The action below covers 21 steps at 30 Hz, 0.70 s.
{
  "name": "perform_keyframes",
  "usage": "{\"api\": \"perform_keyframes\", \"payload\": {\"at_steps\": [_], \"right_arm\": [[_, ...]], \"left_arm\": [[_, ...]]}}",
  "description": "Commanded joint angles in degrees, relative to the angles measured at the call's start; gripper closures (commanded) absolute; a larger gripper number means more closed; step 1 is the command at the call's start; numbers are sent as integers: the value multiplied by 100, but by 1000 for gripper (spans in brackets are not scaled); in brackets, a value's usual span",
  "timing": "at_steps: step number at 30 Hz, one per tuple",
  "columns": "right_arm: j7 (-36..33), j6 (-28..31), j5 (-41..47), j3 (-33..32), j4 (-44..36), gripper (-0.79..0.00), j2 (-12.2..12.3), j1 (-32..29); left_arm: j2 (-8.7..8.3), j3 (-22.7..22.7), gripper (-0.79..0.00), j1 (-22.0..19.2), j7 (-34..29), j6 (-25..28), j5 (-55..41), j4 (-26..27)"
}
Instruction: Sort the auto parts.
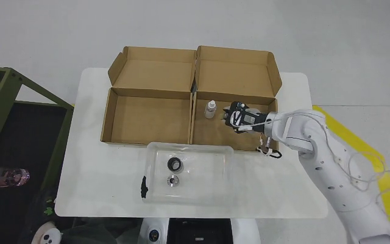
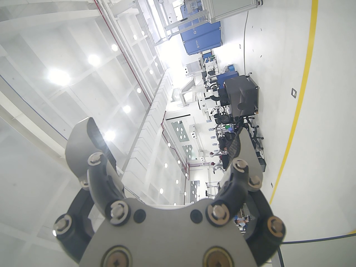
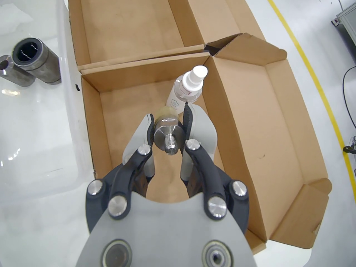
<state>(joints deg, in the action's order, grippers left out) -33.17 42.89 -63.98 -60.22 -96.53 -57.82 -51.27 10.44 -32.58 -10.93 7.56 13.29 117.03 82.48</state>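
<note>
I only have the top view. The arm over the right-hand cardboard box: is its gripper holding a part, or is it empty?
Observer: Holding. The right gripper is shut on a threaded metal part with a hex body, its threaded stud facing the wrist camera.
Operator: And the left gripper?
Observer: The left gripper is open with nothing between its fingers, pointed up toward the ceiling lights.
</note>
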Motion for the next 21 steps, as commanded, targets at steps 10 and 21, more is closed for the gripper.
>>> {"api": "perform_keyframes", "payload": {"at_steps": [10, 21], "right_arm": [[-817, -297, 50, 626, 623, 0, -176, 547], [-1024, -531, -67, 1270, 1553, 0, -442, 1220]], "left_arm": [[0, 0, -785, 0, 0, 0, 0, 0], [0, 0, -785, 0, 0, 0, 0, 0]]}}
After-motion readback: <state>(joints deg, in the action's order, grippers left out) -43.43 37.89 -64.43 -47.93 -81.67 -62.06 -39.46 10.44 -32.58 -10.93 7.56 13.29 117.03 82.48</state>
